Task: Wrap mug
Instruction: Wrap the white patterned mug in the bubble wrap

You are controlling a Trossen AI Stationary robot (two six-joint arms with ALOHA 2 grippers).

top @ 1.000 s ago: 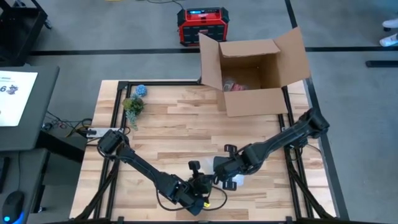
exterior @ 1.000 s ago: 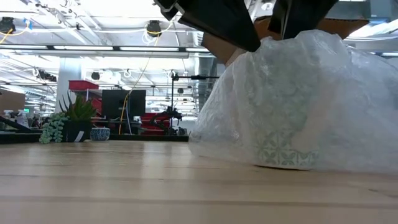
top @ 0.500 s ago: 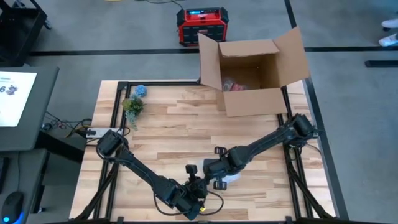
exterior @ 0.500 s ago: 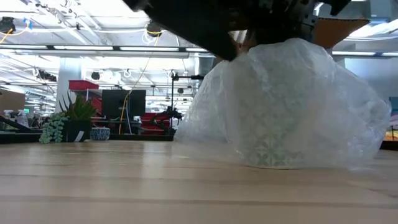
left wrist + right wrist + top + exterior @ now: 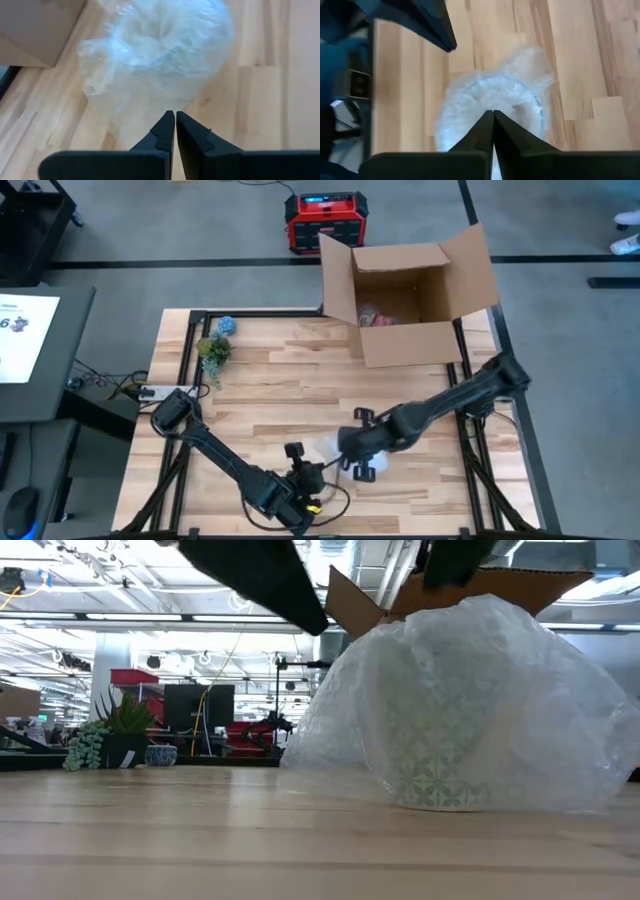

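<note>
The mug [image 5: 440, 775], pale with a teal pattern, stands on the table inside a mound of clear bubble wrap [image 5: 470, 700]; the wrap's loose edges lie on the wood around it. The bundle [image 5: 330, 448] sits near the table's front middle. My right gripper [image 5: 493, 114] is shut and points down over the top of the bundle [image 5: 490, 100]. My left gripper [image 5: 175, 115] is shut with nothing between its fingers; it hangs to the left of the bundle [image 5: 160, 45], raised off the table [image 5: 260, 580]. My right gripper's shut fingers come from above, pointing down at the top of the wrapped mug [image 5: 505, 92]. Its own fingers hide the spot, so I cannot tell whether the tips touch the wrap. The bundle rests on the table.
An open cardboard box [image 5: 410, 300] stands at the far right of the table. A small plant [image 5: 213, 350] and a blue pot [image 5: 227, 325] sit at the far left. A red device [image 5: 325, 220] is on the floor beyond. Bare wood lies between plant and bundle.
My left gripper has drawn back from the bundle toward the table's left edge and now hangs clear of it. My right gripper has swung left over the bundle and back a little. The wrap, which spread out to the right, is now gathered into a rounder mound over the mug.
</note>
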